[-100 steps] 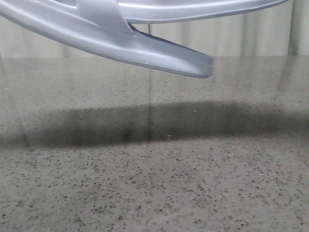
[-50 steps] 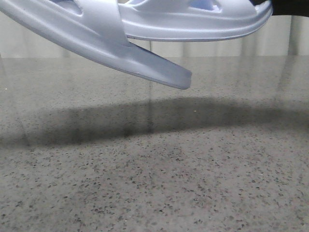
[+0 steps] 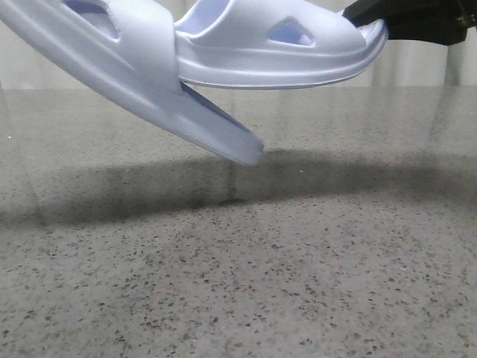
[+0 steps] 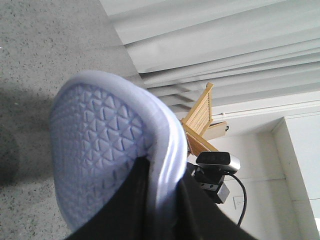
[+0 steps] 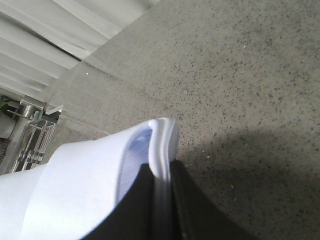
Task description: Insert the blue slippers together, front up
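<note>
Both blue slippers hang in the air above the table. The left slipper (image 3: 149, 67) slopes down to the right, and its low end hovers just over the tabletop. The right slipper (image 3: 253, 52) lies almost level, with one end tucked under the left slipper's strap. My left gripper (image 4: 160, 200) is shut on the rim of the left slipper, whose triangle-patterned sole (image 4: 95, 145) faces the camera. It is out of the front view. My right gripper (image 3: 406, 19) (image 5: 162, 200) is shut on the rim of the right slipper (image 5: 80, 185).
A speckled grey tabletop (image 3: 238, 283) carries the slippers' dark shadow. Pale curtains hang behind it. The left wrist view shows a webcam on a mount (image 4: 217, 162) and a wooden frame (image 4: 200, 117). A metal rack (image 5: 27, 130) stands beyond the table edge.
Both slippers have come lower and moved left. The left slipper's low end has dropped towards the table and tilts more steeply. The right slipper and its gripper have come into the front view.
</note>
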{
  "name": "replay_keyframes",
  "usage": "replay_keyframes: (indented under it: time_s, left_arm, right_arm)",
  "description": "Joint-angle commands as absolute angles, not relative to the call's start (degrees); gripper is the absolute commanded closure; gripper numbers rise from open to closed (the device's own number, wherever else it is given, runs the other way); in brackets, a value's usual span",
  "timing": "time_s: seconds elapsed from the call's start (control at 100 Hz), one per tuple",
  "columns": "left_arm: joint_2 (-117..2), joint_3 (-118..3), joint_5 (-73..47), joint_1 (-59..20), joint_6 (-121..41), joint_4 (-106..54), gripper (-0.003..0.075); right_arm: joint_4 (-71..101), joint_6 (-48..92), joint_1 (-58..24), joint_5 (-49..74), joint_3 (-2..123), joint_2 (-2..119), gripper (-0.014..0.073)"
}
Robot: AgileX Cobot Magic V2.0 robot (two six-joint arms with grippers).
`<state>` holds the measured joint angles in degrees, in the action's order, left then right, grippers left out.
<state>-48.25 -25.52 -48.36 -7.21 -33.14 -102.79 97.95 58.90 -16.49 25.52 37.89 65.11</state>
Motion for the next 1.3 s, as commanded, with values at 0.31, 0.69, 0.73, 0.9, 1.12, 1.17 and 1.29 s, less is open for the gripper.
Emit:
replay_keyframes:
  time_s: [0.31, 0.69, 0.73, 0.9, 1.12, 1.17, 1.29]
  left_arm:
    - [-48.2, -27.3, -61.3, -9.3, -33.1, -106.6, 0.0704]
    - [-48.2, -27.3, -53.8, -9.3, -33.1, -106.6, 0.0704]
    - [-48.2, -27.3, -53.0, -9.3, -33.1, -106.6, 0.0704]
    - [-48.2, -27.3, -50.6, -9.3, -33.1, -106.4, 0.0704]
    - [-50.8, -27.3, -49.8, -9.3, -33.2, -106.3, 0.0704]
    - [-51.6, -27.3, -49.8, -9.3, -33.3, -106.1, 0.0704]
    - [-53.8, -27.3, -49.4, -9.3, -35.2, -106.3, 0.0704]
  right_arm:
    - [97.5, 68.2, -18.7, 31.2, 40.1, 63.1, 0.0662]
    - [95.2, 68.4, -18.7, 29.2, 40.1, 57.6, 0.0160]
    - [95.2, 68.4, -18.7, 29.0, 40.1, 56.5, 0.0158]
    - [94.3, 68.4, -18.7, 26.1, 40.1, 51.3, 0.0158]
    - [91.3, 68.4, -18.7, 19.2, 40.1, 43.2, 0.0158]
    - [91.0, 68.4, -18.7, 17.9, 40.1, 41.4, 0.0158]
    - [88.9, 68.4, -18.7, 15.7, 40.1, 37.2, 0.0158]
